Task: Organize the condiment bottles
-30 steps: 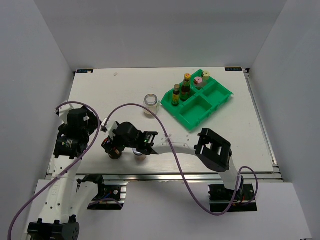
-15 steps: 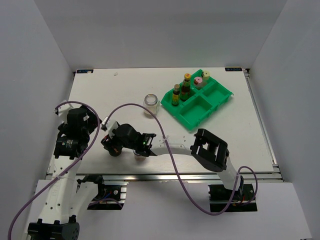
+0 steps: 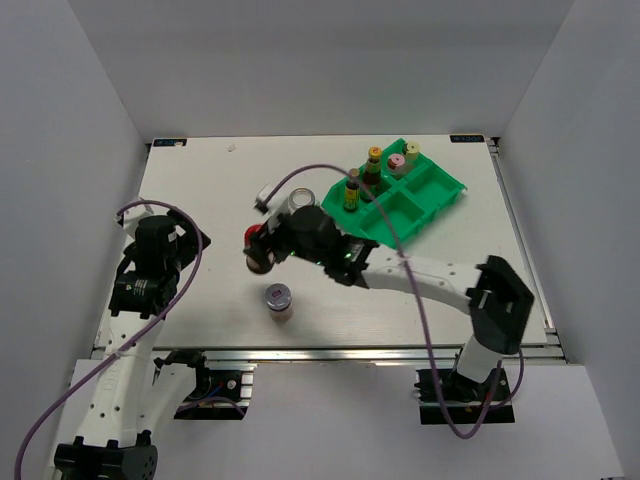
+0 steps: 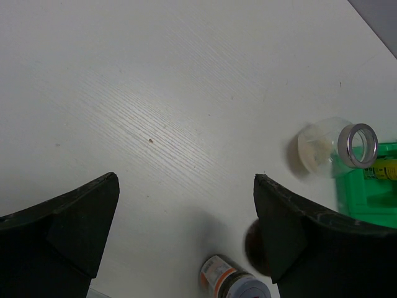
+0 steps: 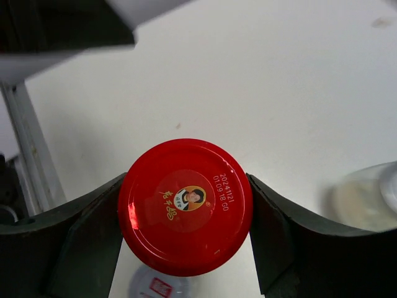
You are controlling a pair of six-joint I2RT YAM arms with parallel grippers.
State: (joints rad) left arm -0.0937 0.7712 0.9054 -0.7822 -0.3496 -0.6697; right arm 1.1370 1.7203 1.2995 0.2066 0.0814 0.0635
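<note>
Top external view: the right gripper [image 3: 262,248] sits left of centre over the white table [image 3: 200,180], its arm stretching in from the lower right. It is clamped around the red-lidded jar [image 3: 255,240]. Just below it in the frame, apart from it, the silver-lidded jar [image 3: 278,299] stands upright on the table. The clear glass jar [image 3: 298,199] peeks out just above the gripper, partly hidden by the wrist.

To the upper right lies the green tray [image 3: 425,205]. Along its upper-left side stand a yellow-capped bottle [image 3: 352,190], a second yellow-capped bottle [image 3: 374,166], the pink-capped shaker [image 3: 396,162] and the yellow-green-capped shaker [image 3: 411,150], all upright. Which compartment each one stands in I cannot tell from here.

Right wrist view: the red lid fills the gap between the two dark fingers, which press on its left and right edges. The silver lid shows at the bottom edge under the red one, and the glass jar is a blur at the right edge. The held jar is off the table.

Left wrist view: the left gripper [image 4: 186,186] is spread wide over bare table with nothing between its fingers. The glass jar is at the right, the tray's corner at the right edge, and the silver-lidded jar at the bottom.
</note>
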